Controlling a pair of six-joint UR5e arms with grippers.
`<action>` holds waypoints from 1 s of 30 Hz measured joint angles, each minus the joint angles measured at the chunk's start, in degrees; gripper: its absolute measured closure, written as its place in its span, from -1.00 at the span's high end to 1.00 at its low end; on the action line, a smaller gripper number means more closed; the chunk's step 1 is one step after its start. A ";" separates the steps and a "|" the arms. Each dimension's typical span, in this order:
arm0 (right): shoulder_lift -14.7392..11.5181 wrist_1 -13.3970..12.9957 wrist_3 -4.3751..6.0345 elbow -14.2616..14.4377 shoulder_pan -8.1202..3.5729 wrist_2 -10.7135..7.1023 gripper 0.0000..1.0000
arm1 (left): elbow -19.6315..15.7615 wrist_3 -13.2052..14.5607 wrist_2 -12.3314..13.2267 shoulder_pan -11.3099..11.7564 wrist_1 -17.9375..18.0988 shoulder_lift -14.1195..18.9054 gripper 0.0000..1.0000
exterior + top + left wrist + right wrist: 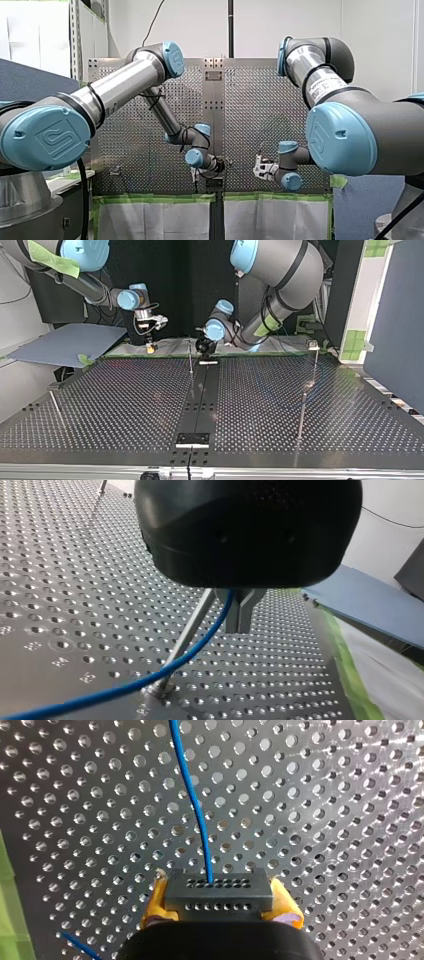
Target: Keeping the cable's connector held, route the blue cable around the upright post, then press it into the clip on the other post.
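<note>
Right wrist view: thin blue cable [195, 810] exits the dark grey block connector [218, 892] clamped in the fingers of my right gripper [220, 904]. My left gripper [240, 612] pinches the cable just beside the slim metal post [187, 635], so routing's on, I reckon; next needs a taut sweep around it.

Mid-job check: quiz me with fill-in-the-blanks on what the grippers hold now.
My right gripper clamps the dark ___ between yellow pads.
The cable leaving it is ___.
In the left wrist view the cable reaches my left gripper beside a metal ___.
Missing: connector; blue; post.
</note>
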 joint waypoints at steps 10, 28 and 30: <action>0.00 2.00 -0.30 -1.99 -0.42 0.01 -1.00 | 1.24 -0.23 -1.44 0.38 -0.21 0.00 -0.99; 0.00 2.40 -0.10 -3.95 -1.75 -0.04 -1.00 | 1.48 0.16 -4.16 1.12 -0.20 0.01 -0.99; -0.02 2.45 -0.04 -4.17 -1.85 -0.05 -1.00 | 1.49 0.20 -4.18 1.21 -0.23 0.01 -0.99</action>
